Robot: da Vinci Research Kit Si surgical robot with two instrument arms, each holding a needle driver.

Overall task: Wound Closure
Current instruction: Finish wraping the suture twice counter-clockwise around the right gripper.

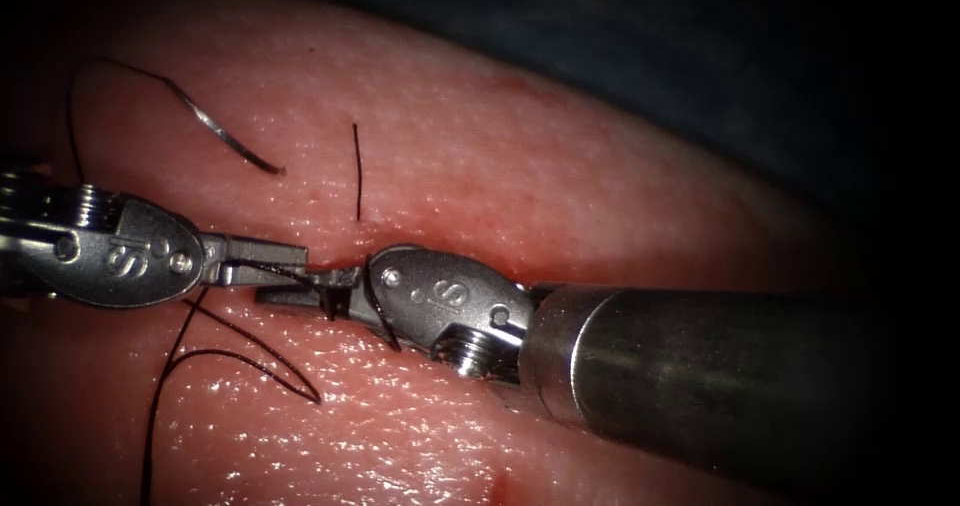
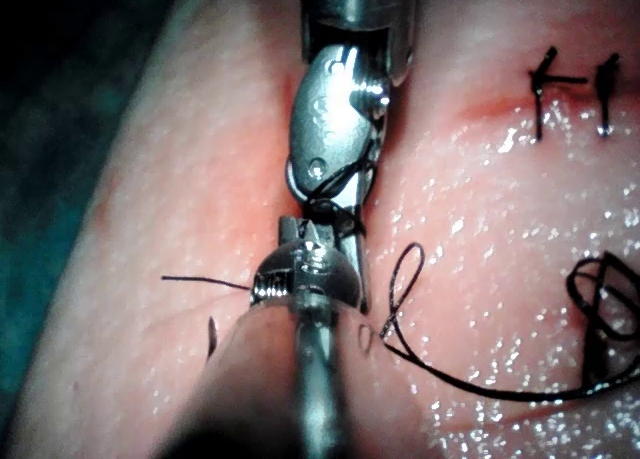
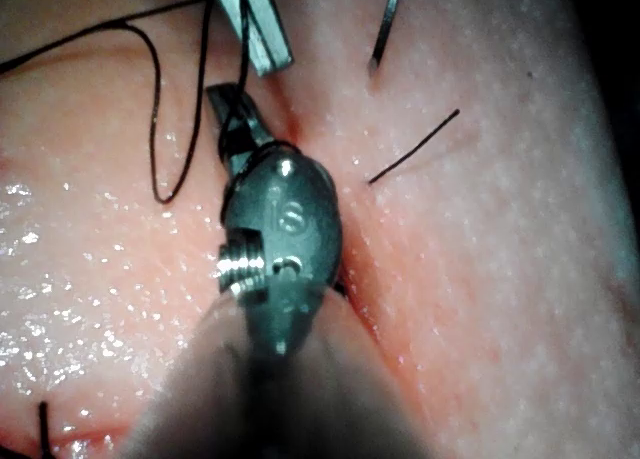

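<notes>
Around right tool [image 1: 300, 291]: thread [image 1: 378, 311].

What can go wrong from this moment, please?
Thread is wound around the right hand, and the left hand grips it close by: a pull might tangle it or knock the tips together. The needle lies free on the tissue, in neither hand: the moving thread might drag it.

A dark blue-grey, flat, matte background surface [image 1: 700, 26] is seen at the far right of the scene, lying in deep shadow, and it is seen again in the left wrist view [image 2: 50, 129]. A small spot of wet red fluid [image 1: 497, 487] is seen near the middle.
</notes>
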